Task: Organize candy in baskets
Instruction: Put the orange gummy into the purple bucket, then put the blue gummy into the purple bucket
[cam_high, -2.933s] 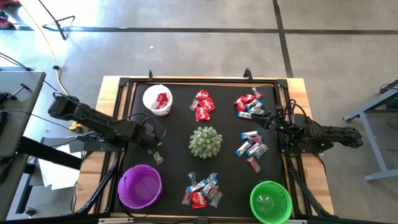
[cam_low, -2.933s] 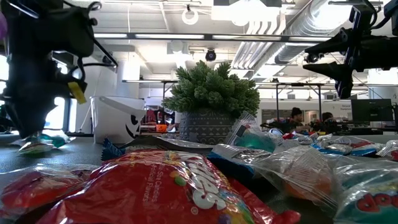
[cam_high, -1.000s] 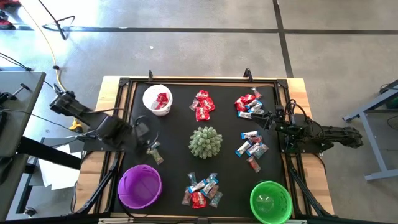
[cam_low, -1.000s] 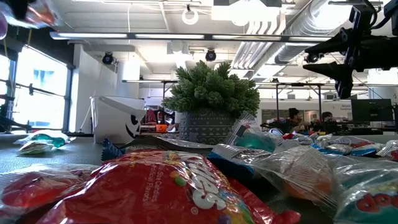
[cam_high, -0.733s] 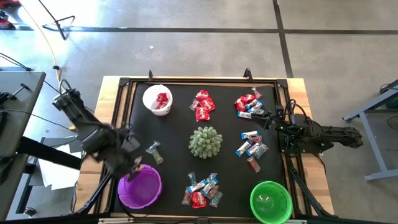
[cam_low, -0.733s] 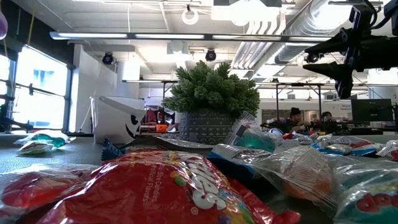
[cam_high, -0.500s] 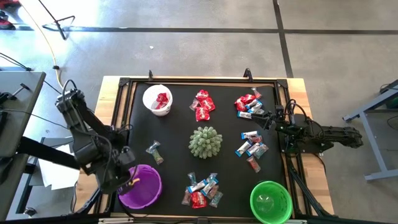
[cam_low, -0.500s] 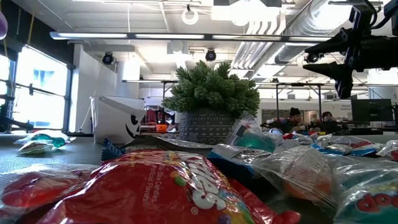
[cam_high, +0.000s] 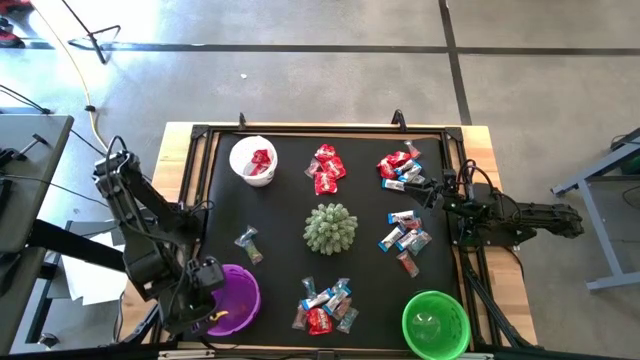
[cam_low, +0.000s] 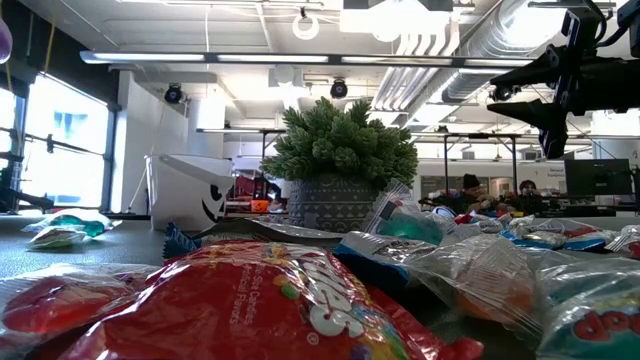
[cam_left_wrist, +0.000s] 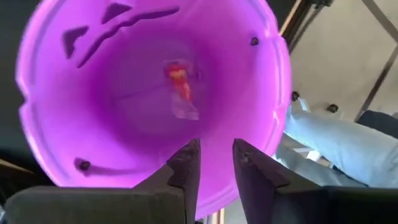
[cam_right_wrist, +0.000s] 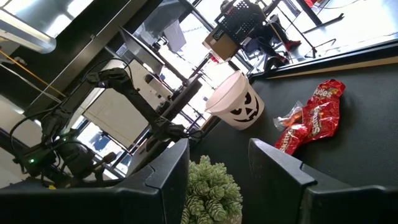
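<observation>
My left gripper (cam_high: 212, 306) hangs over the purple basket (cam_high: 243, 290) at the table's near left, pointing steeply down into it. Its fingers (cam_left_wrist: 186, 167) stand slightly apart with nothing between them. A small pinkish-clear candy (cam_left_wrist: 182, 93) shows blurred inside the purple basket (cam_left_wrist: 74, 93). The white basket (cam_high: 253, 160) at the far left has red candy in it. The green basket (cam_high: 435, 323) stands near right. Candy heaps (cam_high: 327, 168) (cam_high: 402, 168) (cam_high: 405, 236) (cam_high: 325, 305) lie on the black mat. My right gripper (cam_right_wrist: 217, 174) waits open at the right edge.
A spiky pale-green potted plant sits in the mat's middle. One loose candy (cam_high: 247, 243) lies just beyond the purple basket. The mat has a raised black frame (cam_high: 300, 130) around it. The right arm (cam_high: 510, 215) lies along the right edge.
My left gripper has swung from beside the loose candy at mid-left toward the table's near edge, rising and turning, and now stands over the purple basket. A candy now shows inside that basket. The heaps and the right arm have kept still.
</observation>
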